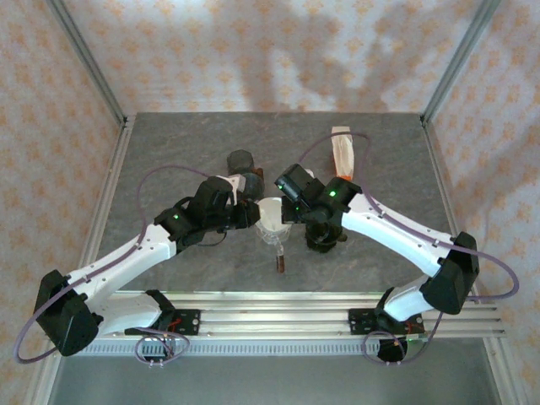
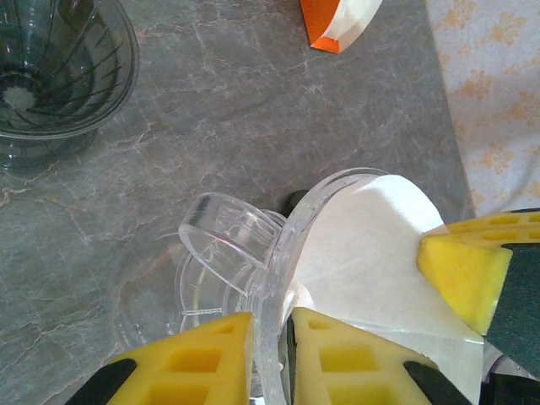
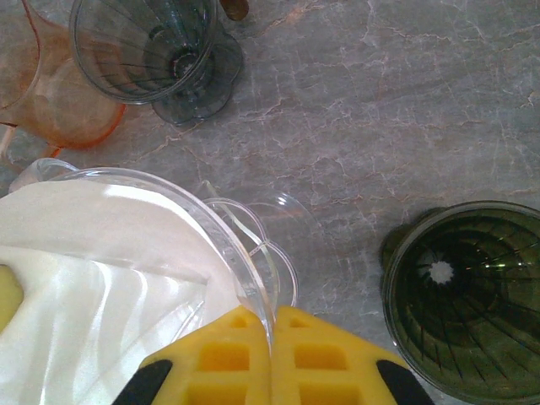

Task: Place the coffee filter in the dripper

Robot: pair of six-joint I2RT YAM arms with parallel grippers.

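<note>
The left tool [image 2: 272,342] is clamping the rim of the clear dripper [image 2: 221,253], with one yellow pad on each side of the wall. The right tool [image 3: 270,342] is gripping the same rim at the opposite side, its pads closed on the wall. The coffee filter [image 2: 371,245] is lying inside this dripper against its inner wall, one edge projecting past the rim. The dripper is sitting between the two arms over the tabletop [image 1: 169,152], with a dark dripper [image 3: 462,291] standing near it.
</note>
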